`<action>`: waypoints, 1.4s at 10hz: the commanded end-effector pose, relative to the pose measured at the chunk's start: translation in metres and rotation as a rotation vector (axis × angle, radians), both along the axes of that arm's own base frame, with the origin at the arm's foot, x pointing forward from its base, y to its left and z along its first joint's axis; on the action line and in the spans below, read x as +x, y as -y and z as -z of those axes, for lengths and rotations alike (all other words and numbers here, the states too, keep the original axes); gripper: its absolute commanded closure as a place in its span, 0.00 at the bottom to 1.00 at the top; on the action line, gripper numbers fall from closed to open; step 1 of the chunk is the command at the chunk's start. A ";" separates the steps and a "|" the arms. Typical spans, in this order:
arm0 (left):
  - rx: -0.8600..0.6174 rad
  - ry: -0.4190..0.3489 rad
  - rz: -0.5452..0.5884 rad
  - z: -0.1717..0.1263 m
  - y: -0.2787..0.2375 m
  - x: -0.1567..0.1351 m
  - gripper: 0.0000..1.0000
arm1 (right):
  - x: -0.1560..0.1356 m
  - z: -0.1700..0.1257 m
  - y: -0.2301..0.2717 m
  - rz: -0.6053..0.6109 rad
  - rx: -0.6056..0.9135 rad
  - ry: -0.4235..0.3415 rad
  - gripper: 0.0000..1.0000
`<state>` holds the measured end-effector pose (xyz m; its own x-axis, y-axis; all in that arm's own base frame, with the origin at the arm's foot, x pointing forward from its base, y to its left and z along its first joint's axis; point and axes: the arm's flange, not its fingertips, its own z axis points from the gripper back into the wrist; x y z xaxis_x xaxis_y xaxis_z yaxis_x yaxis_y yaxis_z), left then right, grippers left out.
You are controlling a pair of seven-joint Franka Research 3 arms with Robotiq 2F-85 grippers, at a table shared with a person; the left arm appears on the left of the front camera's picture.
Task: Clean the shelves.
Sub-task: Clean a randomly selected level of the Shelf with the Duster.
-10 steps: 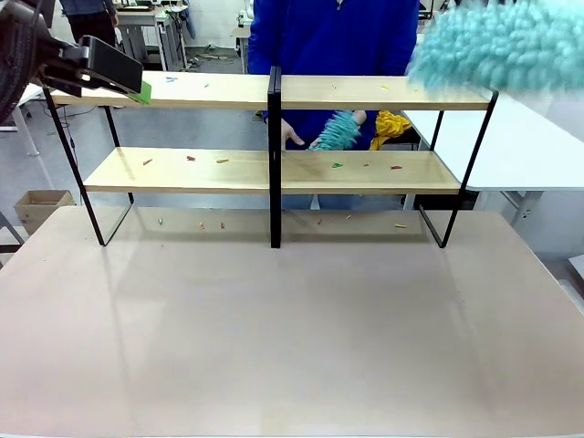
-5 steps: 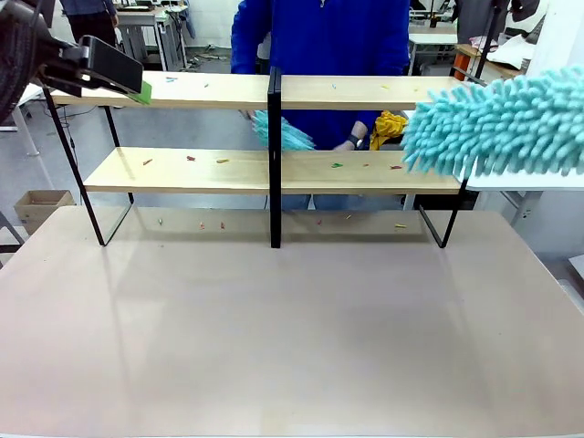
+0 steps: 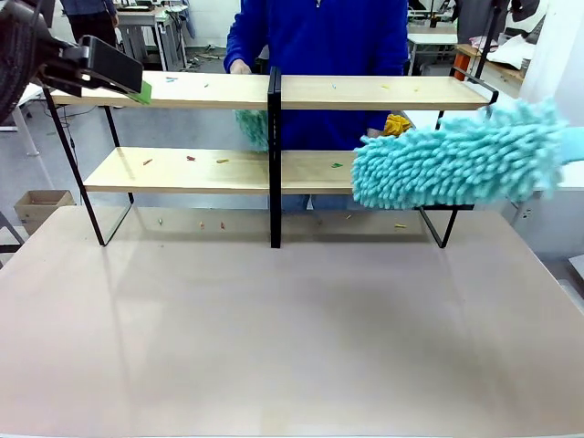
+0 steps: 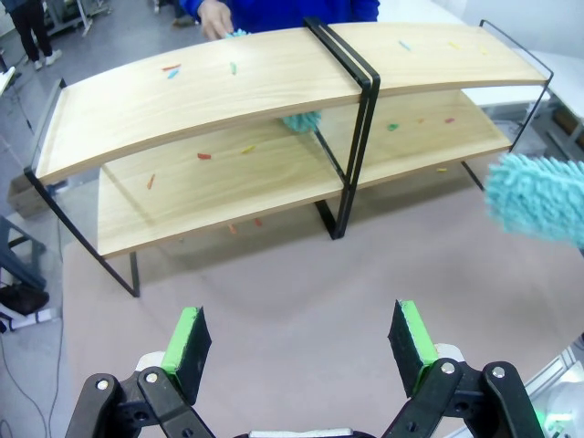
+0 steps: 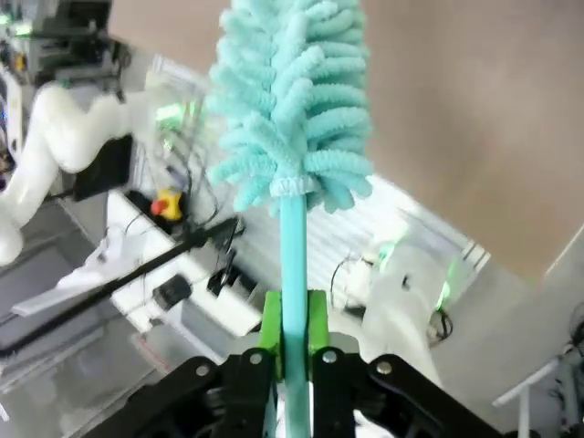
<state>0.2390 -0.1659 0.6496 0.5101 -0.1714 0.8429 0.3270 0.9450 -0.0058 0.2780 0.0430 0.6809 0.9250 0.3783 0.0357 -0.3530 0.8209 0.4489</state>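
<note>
The shelves stand across the far side of the table as a left unit (image 3: 201, 91) and a right unit (image 3: 411, 91), also seen from above in the left wrist view (image 4: 182, 100). Small coloured scraps (image 3: 190, 158) lie on their boards. My right gripper (image 5: 294, 333) is shut on the handle of a fluffy teal duster (image 5: 292, 100). The duster's head (image 3: 456, 164) hangs in front of the right unit's lower board. My left gripper (image 4: 299, 338) is open and holds nothing, up at the left end of the top board (image 3: 137, 87).
A person in a blue top stands behind the shelves, one hand (image 3: 239, 66) on the top board, holding a second teal duster (image 3: 251, 128) behind the left unit. More scraps (image 3: 203, 224) lie on the table (image 3: 292, 328) under the shelves. A cardboard box (image 3: 41, 205) sits on the floor at left.
My duster has swung down and left from above the right unit to its lower board. The person's duster has moved left behind the left unit. My left arm has stayed still.
</note>
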 end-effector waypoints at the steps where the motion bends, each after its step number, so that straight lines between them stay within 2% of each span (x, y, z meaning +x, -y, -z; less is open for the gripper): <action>1: -0.004 0.004 -0.001 -0.001 -0.001 -0.001 0.00 | 0.027 0.033 -0.010 0.098 -0.017 0.091 0.88; 2: -0.004 0.004 -0.001 -0.001 -0.001 -0.001 0.00 | 0.032 0.034 0.004 0.098 0.006 0.034 0.88; 4: -0.004 0.004 -0.001 -0.001 -0.001 -0.001 0.00 | 0.034 0.024 0.059 0.151 0.148 0.004 0.88; 5: -0.004 0.004 -0.001 -0.001 -0.001 -0.001 0.00 | 0.019 0.014 0.093 0.099 0.246 -0.053 0.88; 6: -0.004 0.004 -0.001 -0.001 -0.001 -0.001 0.00 | 0.001 0.007 0.124 0.086 0.279 -0.103 0.88; 7: -0.004 0.004 -0.001 -0.001 -0.001 -0.001 0.00 | -0.019 0.005 0.150 0.082 0.293 -0.124 0.88; 8: -0.004 0.004 -0.001 -0.001 -0.001 -0.001 0.00 | -0.034 0.006 0.172 0.153 0.327 -0.116 0.88; 9: -0.004 0.004 -0.001 -0.001 -0.001 -0.001 0.00 | -0.044 0.004 0.184 0.212 0.359 -0.075 0.88; 10: -0.004 0.004 -0.001 -0.001 -0.001 -0.001 0.00 | -0.037 0.012 0.165 0.127 0.297 -0.127 0.88; 11: -0.004 0.004 -0.001 -0.001 -0.001 -0.001 0.00 | -0.037 0.012 0.165 0.127 0.297 -0.127 0.88; 12: -0.004 0.004 -0.001 -0.001 -0.001 -0.001 0.00 | -0.054 0.008 0.188 0.179 0.323 -0.125 0.88; 13: -0.004 0.004 -0.001 -0.001 -0.001 -0.001 0.00 | -0.046 0.010 0.177 0.187 0.296 -0.133 0.88; 14: -0.004 0.004 -0.001 -0.001 -0.001 -0.001 0.00 | -0.030 0.012 0.158 0.212 0.283 -0.106 0.88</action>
